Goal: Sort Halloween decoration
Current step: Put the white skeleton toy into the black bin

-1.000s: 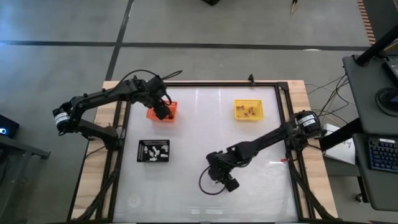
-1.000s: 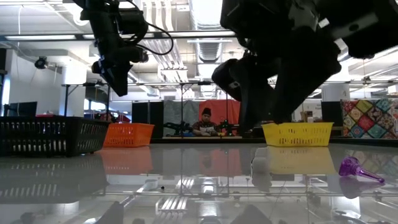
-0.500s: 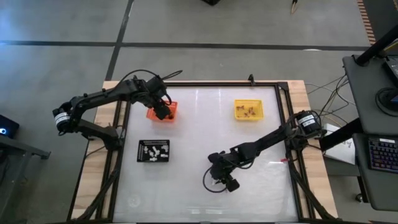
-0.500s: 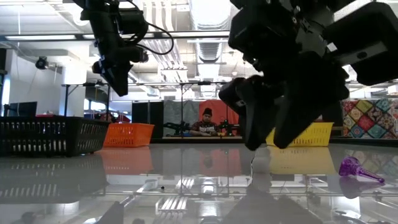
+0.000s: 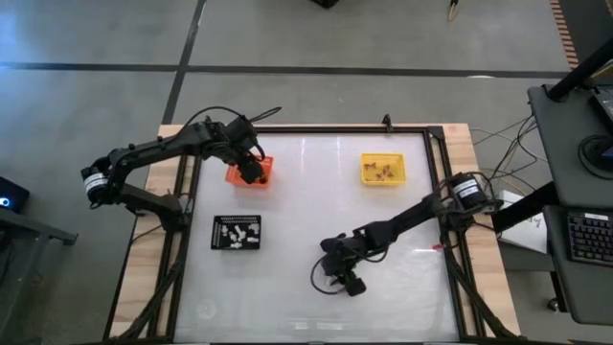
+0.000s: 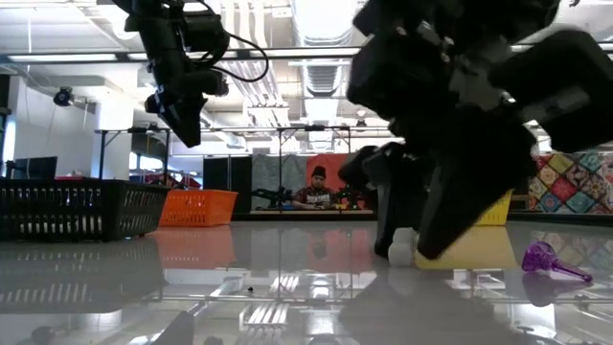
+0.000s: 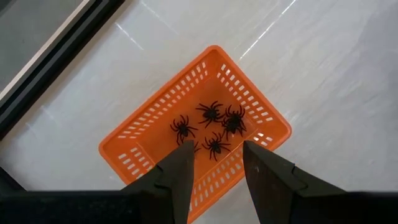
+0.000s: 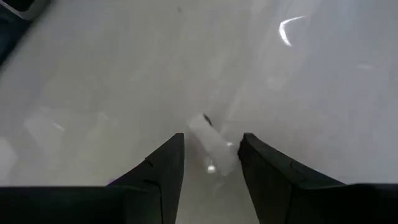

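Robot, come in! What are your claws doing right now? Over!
Right claw open, low around a white trinket. Left claw open above orange tray of spiders. Nothing blocking. Over.

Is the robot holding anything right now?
Nothing yet. The right gripper has open jaws around a small white trinket lying on the table; the left gripper is empty.

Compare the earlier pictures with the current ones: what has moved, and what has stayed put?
The right claw has come down, open, around the white trinket on the table; nothing gripped yet. The left claw still hovers open over the orange tray. Trays and trinkets have not shifted.
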